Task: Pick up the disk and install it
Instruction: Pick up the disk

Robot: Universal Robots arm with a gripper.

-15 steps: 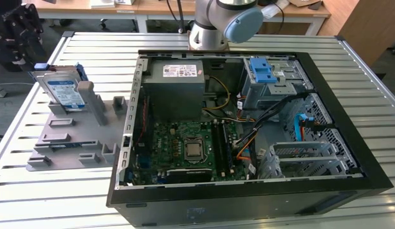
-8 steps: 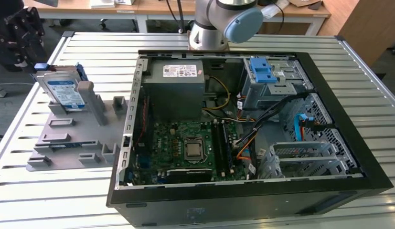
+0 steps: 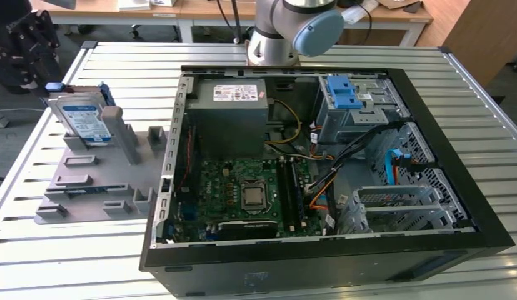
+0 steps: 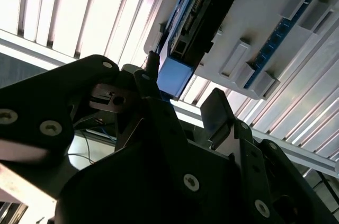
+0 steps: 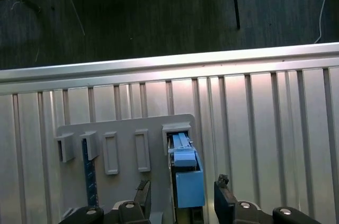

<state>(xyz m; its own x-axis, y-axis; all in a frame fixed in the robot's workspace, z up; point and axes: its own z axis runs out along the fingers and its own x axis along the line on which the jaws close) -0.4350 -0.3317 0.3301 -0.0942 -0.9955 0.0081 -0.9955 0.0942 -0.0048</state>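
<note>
The disk is a silver hard drive with a white-and-blue label and blue rails. It stands on edge in a slot of the grey fixture, at the exterior view's left, outside the computer case. In the first wrist view the disk is seen edge-on from above. My gripper is open there, with one black finger on each side of the disk and a gap to both. In the second wrist view the disk lies just beyond my open gripper.
The open computer case fills the table's middle. Inside are a grey power-supply box, a motherboard, a cage with a blue latch and a metal bay. The slatted table's edge runs close beyond the fixture.
</note>
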